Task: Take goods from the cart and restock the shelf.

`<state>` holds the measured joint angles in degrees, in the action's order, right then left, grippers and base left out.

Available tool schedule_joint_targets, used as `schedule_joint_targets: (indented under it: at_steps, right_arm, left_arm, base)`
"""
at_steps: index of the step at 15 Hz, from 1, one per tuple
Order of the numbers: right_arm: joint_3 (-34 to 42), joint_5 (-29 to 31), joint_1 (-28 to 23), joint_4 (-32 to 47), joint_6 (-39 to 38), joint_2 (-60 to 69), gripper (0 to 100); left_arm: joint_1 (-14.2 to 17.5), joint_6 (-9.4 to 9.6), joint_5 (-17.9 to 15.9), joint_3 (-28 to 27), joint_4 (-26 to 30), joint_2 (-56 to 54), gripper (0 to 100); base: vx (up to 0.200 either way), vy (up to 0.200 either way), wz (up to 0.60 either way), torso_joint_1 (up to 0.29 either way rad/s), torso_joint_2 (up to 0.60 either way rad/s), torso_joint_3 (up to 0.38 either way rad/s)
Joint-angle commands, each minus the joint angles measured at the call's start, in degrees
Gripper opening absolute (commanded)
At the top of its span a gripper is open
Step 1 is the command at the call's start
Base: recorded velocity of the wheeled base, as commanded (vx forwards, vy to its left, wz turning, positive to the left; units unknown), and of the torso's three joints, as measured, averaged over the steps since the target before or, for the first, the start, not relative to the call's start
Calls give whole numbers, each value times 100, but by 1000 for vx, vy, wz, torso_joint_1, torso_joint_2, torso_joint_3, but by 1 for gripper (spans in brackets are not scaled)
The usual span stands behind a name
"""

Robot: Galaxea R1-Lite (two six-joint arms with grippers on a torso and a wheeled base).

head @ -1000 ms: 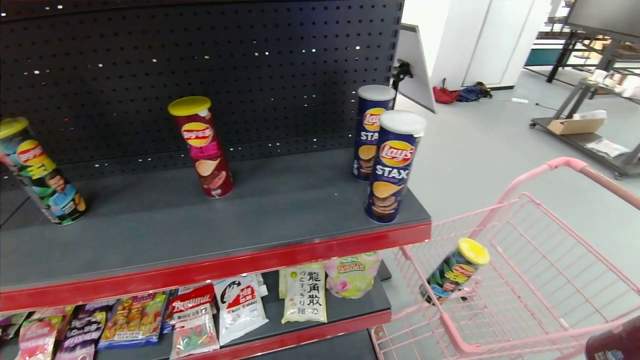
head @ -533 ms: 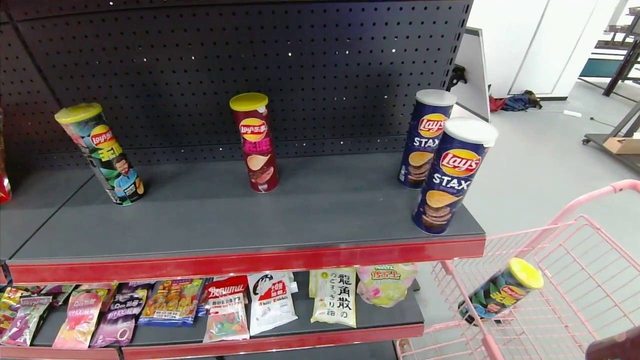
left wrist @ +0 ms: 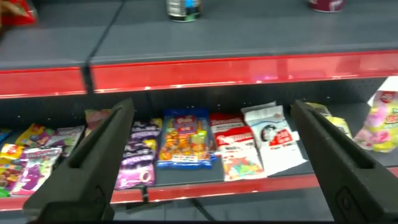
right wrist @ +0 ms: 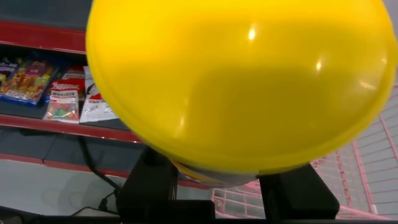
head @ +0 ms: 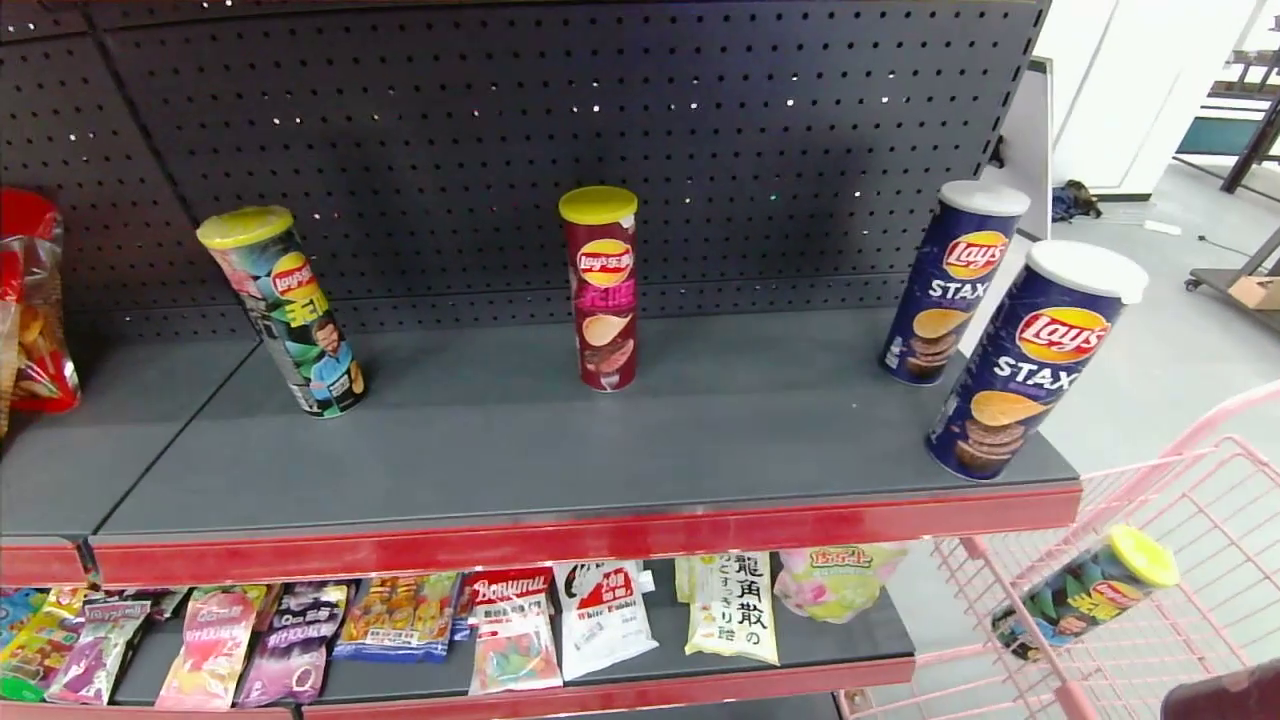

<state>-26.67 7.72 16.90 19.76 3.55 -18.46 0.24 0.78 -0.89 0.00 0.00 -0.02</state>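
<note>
Cans (head: pixel 598 290) upright on shelf (head: pixel 560 450), snack bags (head: pixel 600 630) below, cart (head: pixel 1228 412) right

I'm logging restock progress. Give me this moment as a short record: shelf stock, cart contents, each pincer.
top shelf: four standing cans: green can, maroon can, back blue can, front blue can
lower shelf: snack bags
cart: one lying can
left pincer: open, empty, facing the lower shelf
right pincer: shut on a yellow-lidded can
</note>
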Motion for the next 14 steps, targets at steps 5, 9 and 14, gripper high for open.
schedule_joint_targets:
  at_steps: [5,9,14]
  right_arm:
    - [75,-16,-2,-7,6,61,0]
    - [92,-16,-2,-7,50,61,0]
    - [145,-25,7,-16,85,70,0]
  left_arm:
    - [2,1,1,0,0,2,100]
    - [2,10,1,0,0,2,100]
    - [2,1,1,0,0,2,100]
  base:
    - [0,200,0,0,0,2]
    - [50,0,0,-1,1,-1]
    - [120,0,0,-2,0,0]
